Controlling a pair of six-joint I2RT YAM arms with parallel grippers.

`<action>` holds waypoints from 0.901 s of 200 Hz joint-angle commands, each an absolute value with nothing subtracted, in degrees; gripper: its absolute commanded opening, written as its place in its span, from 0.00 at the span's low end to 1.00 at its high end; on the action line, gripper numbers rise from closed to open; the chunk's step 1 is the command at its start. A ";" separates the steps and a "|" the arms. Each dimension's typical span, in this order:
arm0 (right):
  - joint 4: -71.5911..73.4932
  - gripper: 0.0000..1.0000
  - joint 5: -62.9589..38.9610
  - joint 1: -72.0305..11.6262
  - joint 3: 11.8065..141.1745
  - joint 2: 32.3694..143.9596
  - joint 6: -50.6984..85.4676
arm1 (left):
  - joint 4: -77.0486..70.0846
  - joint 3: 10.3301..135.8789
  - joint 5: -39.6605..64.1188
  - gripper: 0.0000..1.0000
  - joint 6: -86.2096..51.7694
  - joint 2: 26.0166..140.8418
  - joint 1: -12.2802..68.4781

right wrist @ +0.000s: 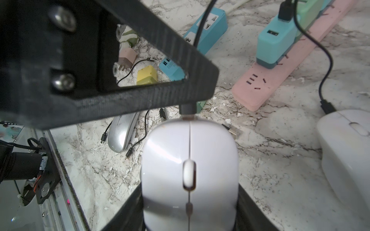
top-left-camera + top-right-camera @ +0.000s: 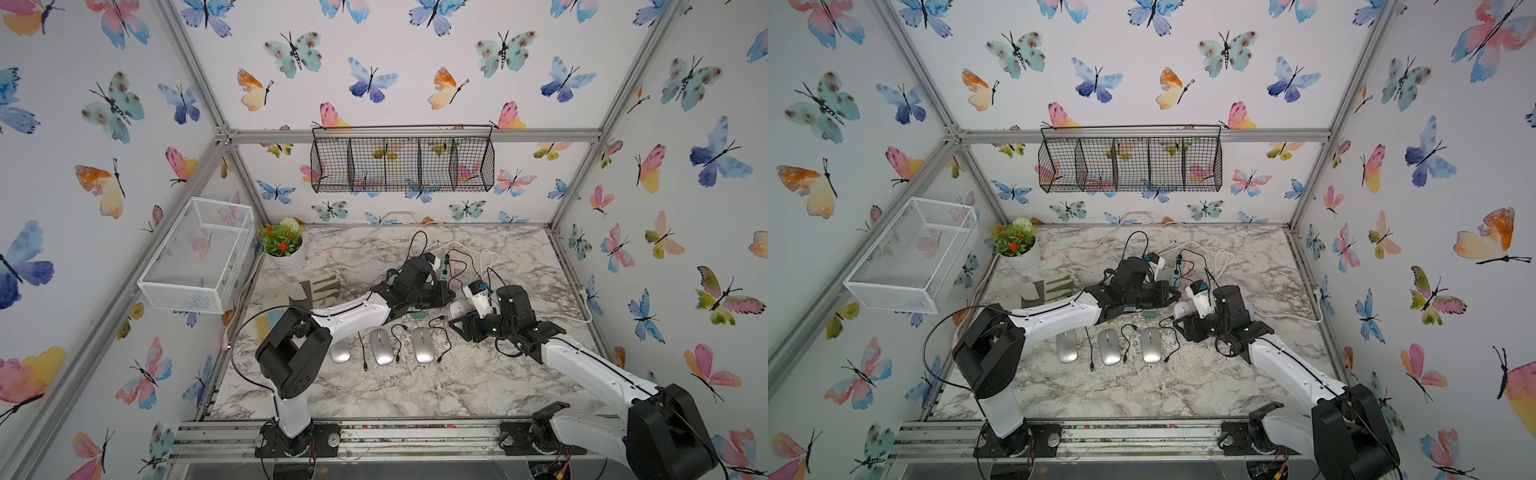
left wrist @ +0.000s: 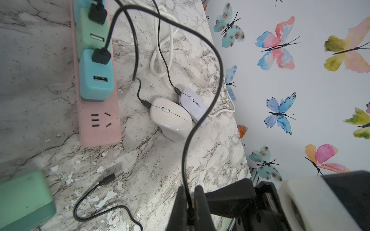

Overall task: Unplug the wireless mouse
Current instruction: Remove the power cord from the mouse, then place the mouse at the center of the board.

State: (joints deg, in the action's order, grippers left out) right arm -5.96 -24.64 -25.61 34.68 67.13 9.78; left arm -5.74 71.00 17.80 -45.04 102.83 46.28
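A white wireless mouse is held above the marble table between the fingers of my right gripper, which is shut on its sides. A black cable plug meets the mouse's front edge. My left gripper is shut on that black cable just behind the plug, and its black finger fills the upper left of the right wrist view. In both top views the two grippers meet at mid-table, left gripper beside right gripper, with the mouse between them.
A pink power strip carries a teal charger with cables plugged in. Two other white mice lie plugged in beside it. Three silver mice and loose black cables lie nearer the front. A flower pot stands back left.
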 commanded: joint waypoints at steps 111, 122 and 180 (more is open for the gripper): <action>-18.38 0.01 -19.21 -30.96 34.82 65.48 15.02 | -11.73 71.70 16.44 0.00 -43.94 98.99 44.52; -18.90 0.01 -17.54 -30.94 34.72 65.56 16.05 | -11.69 71.90 16.53 0.00 -43.95 99.11 44.48; -22.54 0.02 -12.27 -30.94 35.61 66.10 19.83 | -11.48 71.20 16.66 0.00 -43.77 98.62 44.47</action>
State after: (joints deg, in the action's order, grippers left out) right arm -19.14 -15.84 -30.85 35.24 66.19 18.22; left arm -10.37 70.76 17.23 -44.56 100.55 44.36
